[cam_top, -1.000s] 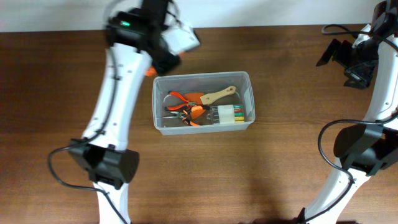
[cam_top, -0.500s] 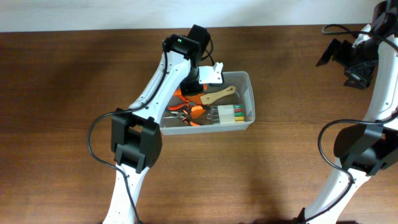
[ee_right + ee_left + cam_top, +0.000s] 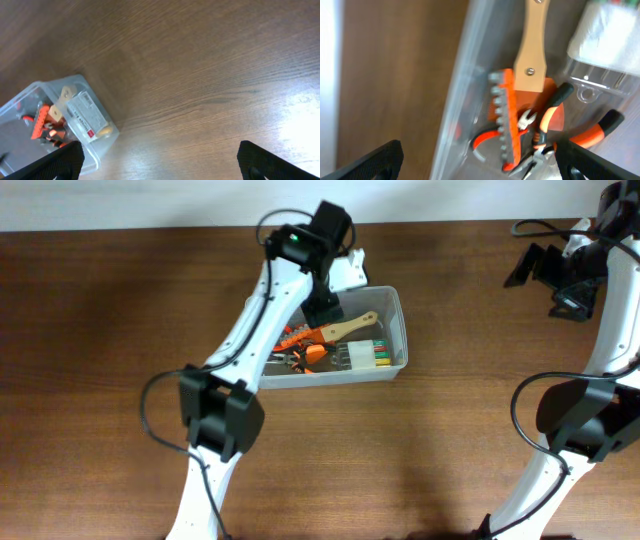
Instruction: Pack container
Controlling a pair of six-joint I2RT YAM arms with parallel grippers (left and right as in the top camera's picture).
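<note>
The clear container stands mid-table, slightly turned. Inside lie an orange bit rack, orange-handled pliers, a wooden-handled tool and a clear pack of coloured pieces. My left gripper hangs over the container's back left part. In the left wrist view the left gripper is open, one finger outside the container wall, nothing between the fingers. My right gripper is raised at the far right, away from the container; the right gripper is open and empty above bare wood.
The dark wooden table surrounds the container. The left arm's base stands at the front left and the right arm's base at the front right. A pale wall edge runs along the back.
The left arm swung from the back left over the container and its gripper opened; the orange rack it carried now lies inside. The container shifted slightly and turned. The right arm stayed still.
</note>
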